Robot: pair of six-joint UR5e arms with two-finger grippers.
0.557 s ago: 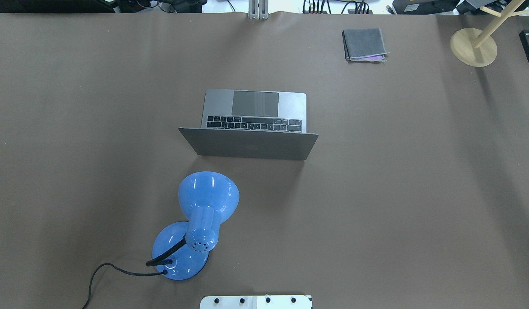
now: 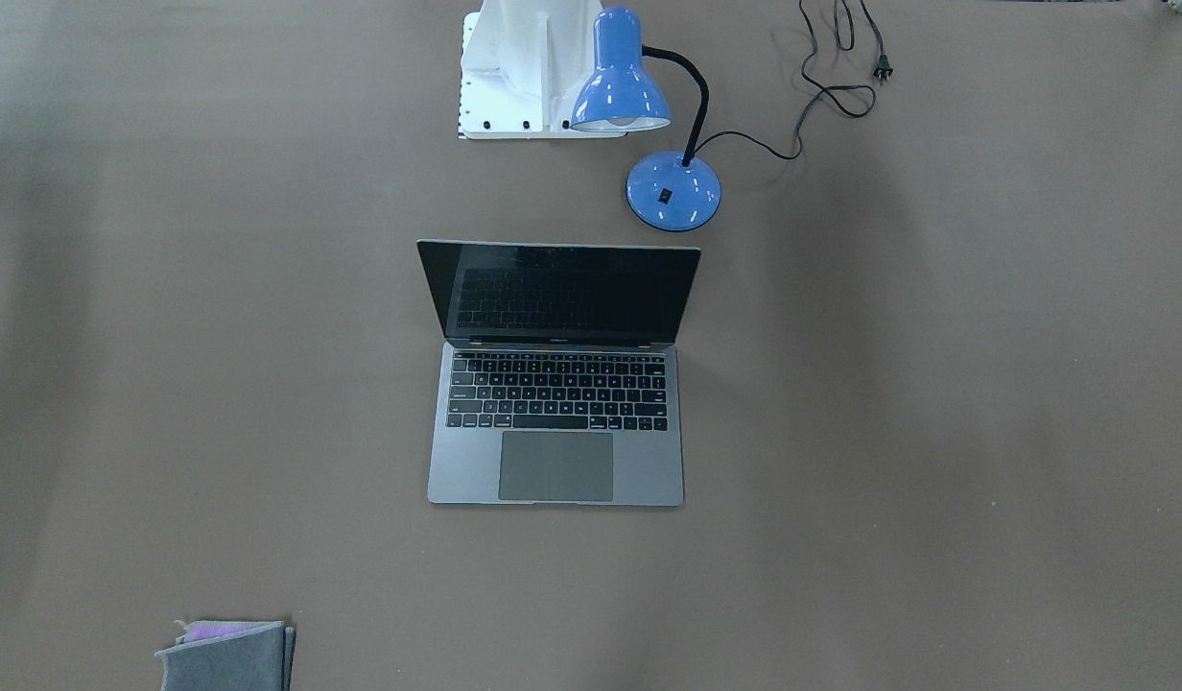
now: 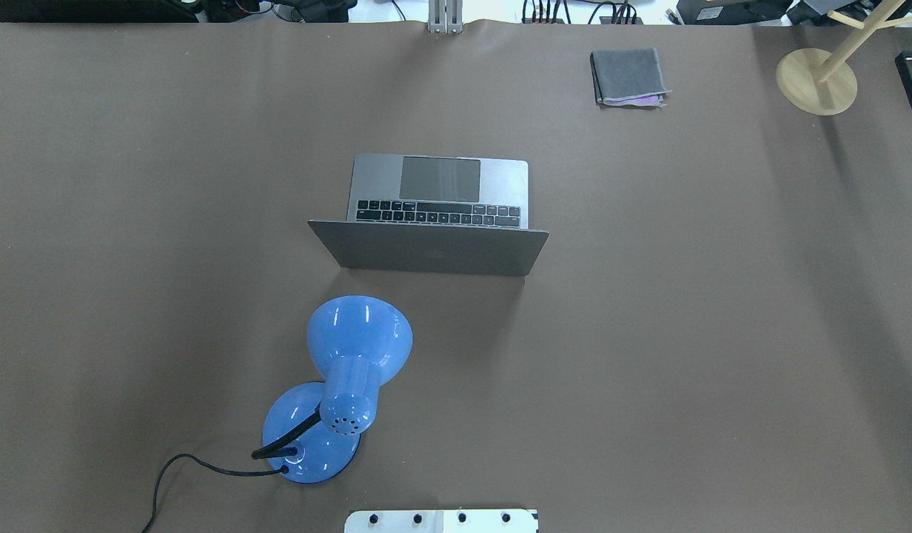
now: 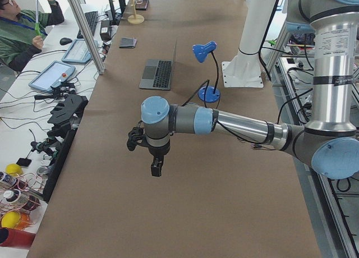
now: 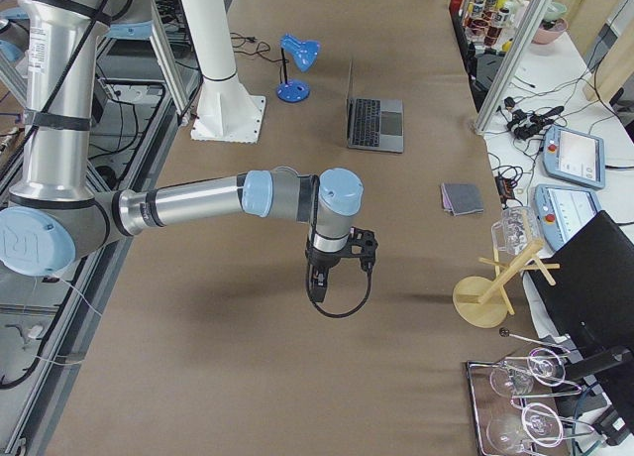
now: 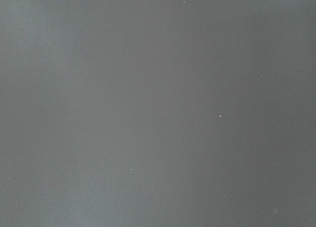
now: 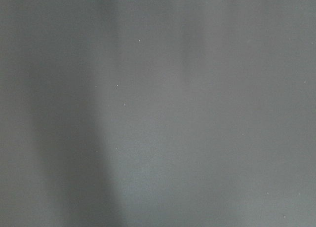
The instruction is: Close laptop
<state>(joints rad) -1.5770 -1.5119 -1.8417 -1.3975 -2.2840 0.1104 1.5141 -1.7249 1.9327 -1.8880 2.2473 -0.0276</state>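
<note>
The grey laptop (image 2: 555, 467) stands open in the middle of the table, its black screen upright and facing away from the robot. From overhead I see the back of its lid (image 3: 434, 252). It also shows in the exterior left view (image 4: 160, 73) and the exterior right view (image 5: 374, 122). My left gripper (image 4: 156, 169) hangs over bare table far from the laptop, seen only from the side. My right gripper (image 5: 315, 289) likewise hangs over bare table at the other end. I cannot tell whether either is open or shut. Both wrist views show only the table surface.
A blue desk lamp (image 3: 352, 348) with a black cord stands behind the lid on the robot's left side. A folded grey cloth (image 3: 628, 76) and a wooden stand (image 3: 816, 80) lie at the far right. The robot's white base (image 2: 524, 67) is near the lamp.
</note>
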